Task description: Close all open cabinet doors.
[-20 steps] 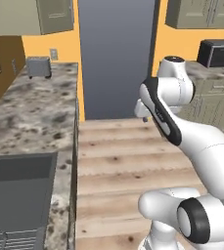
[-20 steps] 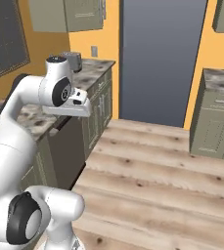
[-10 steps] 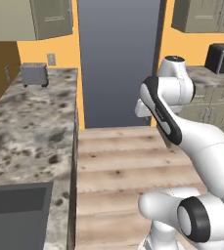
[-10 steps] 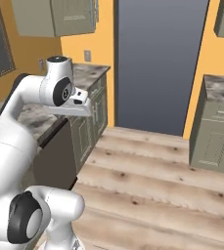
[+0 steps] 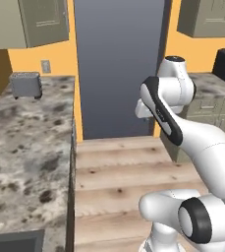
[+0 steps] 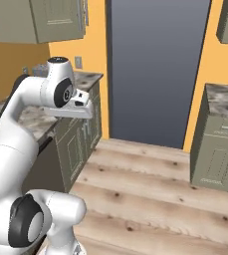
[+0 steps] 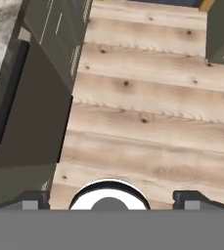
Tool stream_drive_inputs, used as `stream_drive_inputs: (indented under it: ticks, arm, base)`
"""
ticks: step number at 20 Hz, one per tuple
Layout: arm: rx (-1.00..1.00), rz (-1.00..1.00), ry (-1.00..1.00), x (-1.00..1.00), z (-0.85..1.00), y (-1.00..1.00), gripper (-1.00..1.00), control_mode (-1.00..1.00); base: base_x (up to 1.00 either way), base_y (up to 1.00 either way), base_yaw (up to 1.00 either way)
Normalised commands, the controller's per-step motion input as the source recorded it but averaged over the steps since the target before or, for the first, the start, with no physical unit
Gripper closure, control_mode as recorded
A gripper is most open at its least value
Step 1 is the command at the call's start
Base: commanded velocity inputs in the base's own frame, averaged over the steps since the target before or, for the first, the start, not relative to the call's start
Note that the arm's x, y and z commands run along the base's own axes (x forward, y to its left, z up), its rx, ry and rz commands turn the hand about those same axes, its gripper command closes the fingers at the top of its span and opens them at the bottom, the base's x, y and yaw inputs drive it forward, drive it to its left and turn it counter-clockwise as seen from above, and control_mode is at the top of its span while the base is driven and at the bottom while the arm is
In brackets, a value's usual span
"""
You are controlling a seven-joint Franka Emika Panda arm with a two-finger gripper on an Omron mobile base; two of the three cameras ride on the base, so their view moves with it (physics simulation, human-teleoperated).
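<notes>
Dark-tipped pincer (image 7: 111, 197) spread wide over wood floor (image 7: 147, 112); holding nothing

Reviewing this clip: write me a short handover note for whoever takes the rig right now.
Pincer: open, holding nothing, pointing down at the wood floor.
Cabinet doors: the upper-left wall cabinet door appears to swing out from its cabinet; the same door shows in the right base view. Upper-right cabinet looks shut.
Done: nothing closed that I can confirm.
Left: get within reach of the upper-left door, push it shut, then check the others.
</notes>
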Motion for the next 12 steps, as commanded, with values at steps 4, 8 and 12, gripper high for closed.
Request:
stream_drive_inputs:
  ticks: [4,8,12]
  arm:
    - [0.00,0.00,0.00,0.00,0.00,0.00,-1.00,1.00]
    - [0.00,0.00,0.00,0.00,0.00,0.00,-1.00,1.00]
    - [0.00,0.00,0.00,0.00,0.00,0.00,-1.00,1.00]
  base:
    - [0.69,-0.27,-0.09]
    - [0.68,-0.35,-0.07]
    - [0.70,-0.35,-0.05]
